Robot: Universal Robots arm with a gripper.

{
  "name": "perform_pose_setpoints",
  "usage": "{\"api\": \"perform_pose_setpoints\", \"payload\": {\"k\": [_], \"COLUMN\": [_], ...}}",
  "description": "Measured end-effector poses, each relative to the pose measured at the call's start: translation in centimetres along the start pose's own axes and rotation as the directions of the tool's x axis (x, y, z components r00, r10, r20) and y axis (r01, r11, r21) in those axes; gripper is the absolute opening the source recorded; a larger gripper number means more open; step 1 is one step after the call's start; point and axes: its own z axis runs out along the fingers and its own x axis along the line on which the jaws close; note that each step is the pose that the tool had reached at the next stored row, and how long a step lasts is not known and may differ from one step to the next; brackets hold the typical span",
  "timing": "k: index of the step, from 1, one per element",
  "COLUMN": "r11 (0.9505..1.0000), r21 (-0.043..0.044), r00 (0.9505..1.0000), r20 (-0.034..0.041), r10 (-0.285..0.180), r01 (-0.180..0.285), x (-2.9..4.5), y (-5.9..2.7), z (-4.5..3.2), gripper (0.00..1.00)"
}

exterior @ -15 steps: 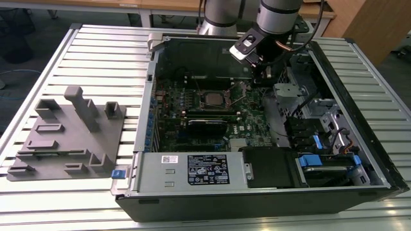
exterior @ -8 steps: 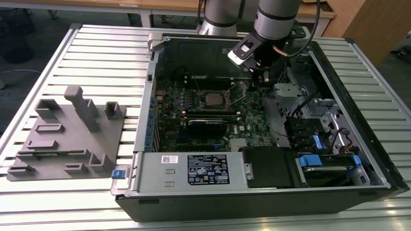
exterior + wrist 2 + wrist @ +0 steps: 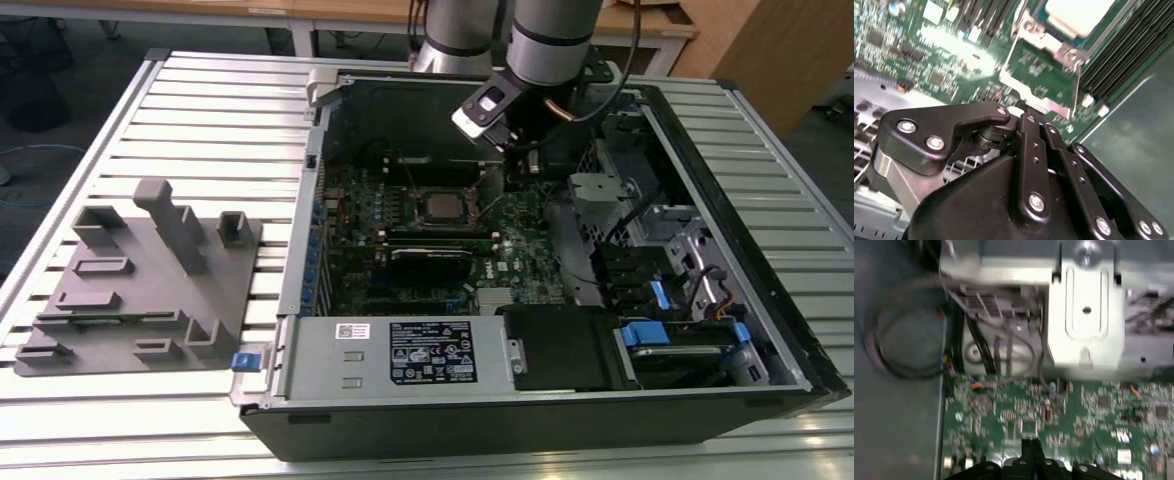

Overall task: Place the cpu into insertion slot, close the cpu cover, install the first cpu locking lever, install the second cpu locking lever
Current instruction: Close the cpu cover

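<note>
The cpu (image 3: 445,207) lies flat in the insertion slot (image 3: 418,190) on the green motherboard; in the second wrist view its pale top (image 3: 1079,14) shows beyond the fingers. The cpu cover (image 3: 493,186) stands raised at the slot's edge toward the exterior view's right; the second wrist view shows its silvery frame (image 3: 1015,87) with board visible through the opening. My gripper (image 3: 515,160) hangs just over that raised cover, its black fingers pressed together, tips (image 3: 1023,111) at the frame's near edge. The gripper (image 3: 1029,449) is shut with nothing seen between its fingers.
The open computer case (image 3: 310,200) lies on a slatted metal table (image 3: 200,100). A grey fixture block (image 3: 147,270) sits at the exterior view's left. Power supply (image 3: 400,352), drive cage with blue tabs (image 3: 667,330), a silver bracket (image 3: 1086,315) and cables (image 3: 899,360) surround the board.
</note>
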Motion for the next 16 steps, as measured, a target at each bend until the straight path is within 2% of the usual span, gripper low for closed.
{"api": "perform_pose_setpoints", "payload": {"k": [12, 16], "r11": [1.0, 1.0], "r21": [0.0001, 0.0001], "r00": [1.0, 1.0], "r20": [0.0002, 0.0001], "r10": [0.0, 0.0], "r01": [0.0, 0.0], "x": [0.09, 0.12], "y": [-4.4, -5.26], "z": [0.47, 0.58], "gripper": [0.1, 0.1]}}
